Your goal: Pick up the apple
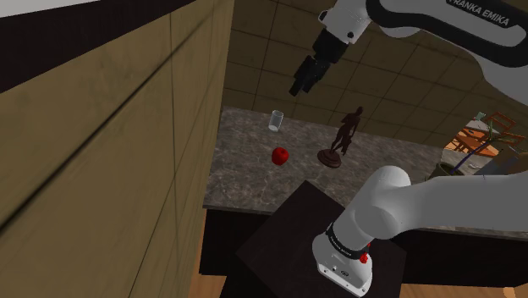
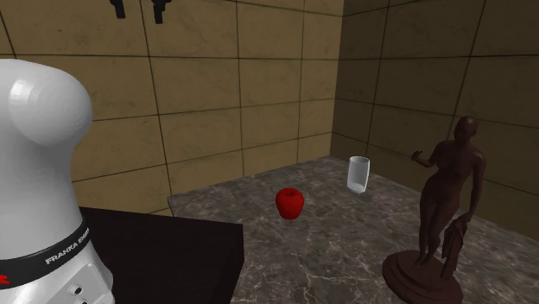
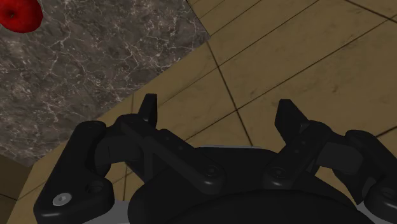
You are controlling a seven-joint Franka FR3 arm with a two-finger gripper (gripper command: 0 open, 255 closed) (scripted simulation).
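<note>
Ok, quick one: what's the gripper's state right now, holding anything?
All-black two-finger gripper: open, fingers apart, holding nothing; the round red apple sits apart from it on the dark marbled counter.

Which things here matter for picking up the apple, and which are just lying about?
For the job:
- red apple, on the marbled counter
- the black jaws, open, high above the counter

Lying about:
- clear glass, near the wall
- dark brown figurine, on its round base
</note>
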